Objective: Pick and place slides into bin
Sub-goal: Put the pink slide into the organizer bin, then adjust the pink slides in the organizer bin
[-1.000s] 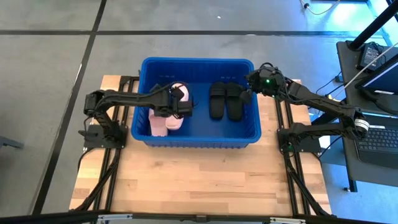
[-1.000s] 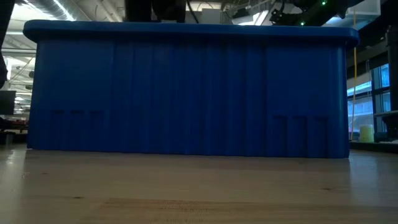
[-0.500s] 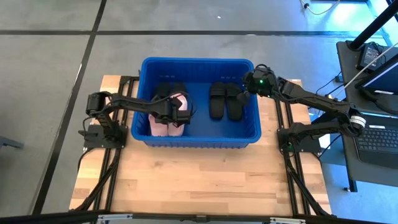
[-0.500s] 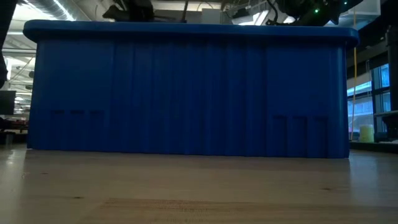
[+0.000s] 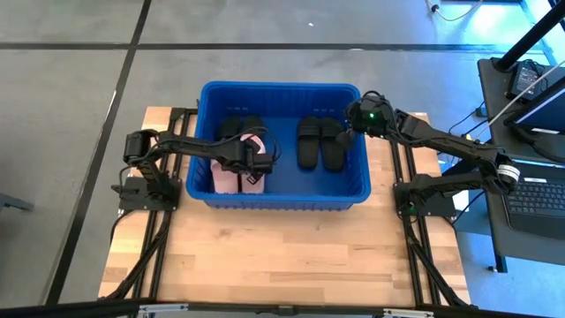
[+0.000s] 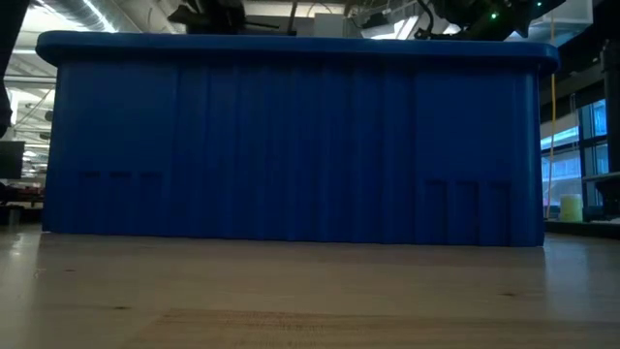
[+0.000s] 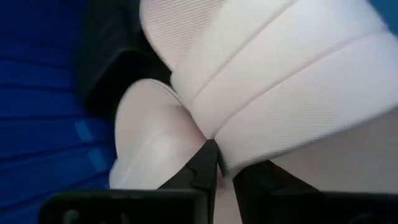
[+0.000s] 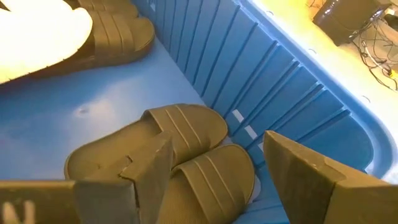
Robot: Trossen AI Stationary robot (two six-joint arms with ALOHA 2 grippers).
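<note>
The blue bin [image 5: 281, 92] stands on the wooden table, and its near wall [image 6: 291, 145] fills the low view. Inside, at the right, two black slides [image 5: 320, 143] [image 8: 168, 162] lie side by side on the floor. At the far left lie black slides [image 5: 237, 128], and in front of them pale pink slides [image 5: 228, 177]. My left gripper [image 5: 257, 164] [image 7: 227, 174] is down in the bin, shut on the right pale slide [image 7: 280, 74], which lies beside the other pale one [image 7: 149, 140]. My right gripper [image 5: 350, 132] [image 8: 214, 168] hangs open above the right black pair. My left gripper has the edge of the pale slide's wide strap [image 7: 231, 158] pinched between its two fingers. The fingers slant down at it from the table's left. The slide rests beside the other pale slide.
The bin's ribbed walls [image 8: 261, 81] stand close around both grippers. Bare blue floor [image 5: 284, 168] lies between the two groups of slides. Bare wooden table [image 5: 282, 256] stretches in front of the bin. A desk with a laptop [image 5: 538, 199] stands to the right.
My left gripper has sunk into the bin and tipped further downward, carrying the pale slide with it. The slide, held above the bin's left half a second ago, now lies beside the other pale slide.
</note>
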